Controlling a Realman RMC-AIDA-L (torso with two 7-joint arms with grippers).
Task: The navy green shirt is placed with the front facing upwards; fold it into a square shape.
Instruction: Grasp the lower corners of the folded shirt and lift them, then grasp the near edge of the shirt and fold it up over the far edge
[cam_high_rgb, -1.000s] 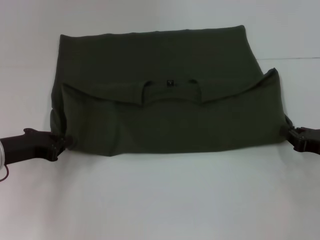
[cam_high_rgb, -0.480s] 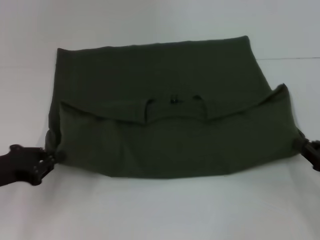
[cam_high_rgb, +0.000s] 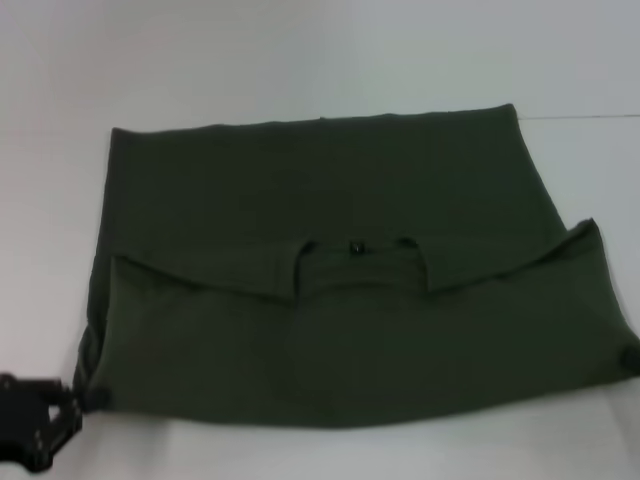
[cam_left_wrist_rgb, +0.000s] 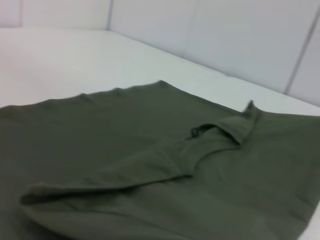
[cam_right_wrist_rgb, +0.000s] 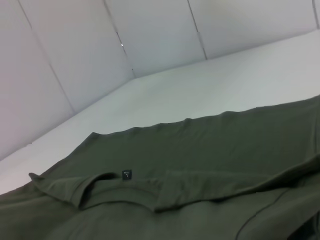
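**Holding both corners of the fold**

I see the navy green shirt (cam_high_rgb: 340, 290) spread mid-desk, its near half folded over with the neck label (cam_high_rgb: 355, 246) showing. My left gripper (cam_high_rgb: 75, 400) pinches the fold's near-left corner; my right gripper (cam_high_rgb: 629, 358) clamps the fold's corner at the right edge.

White surface (cam_high_rgb: 300, 60), plain and matte, meeting pale panelled walls (cam_right_wrist_rgb: 75, 45) at its far edge. Spread flat upon it, a dark green shirt (cam_high_rgb: 330, 200), folded across its width so the collar end lies doubled over the body, plain side up. Neckline with small black label (cam_high_rgb: 355, 246) near the middle of the fold, also seen in the right wrist view (cam_right_wrist_rgb: 127, 175). Far hem straight and parallel to the surface's back edge; near fold close to the front. Bare white showing on all sides of the cloth.
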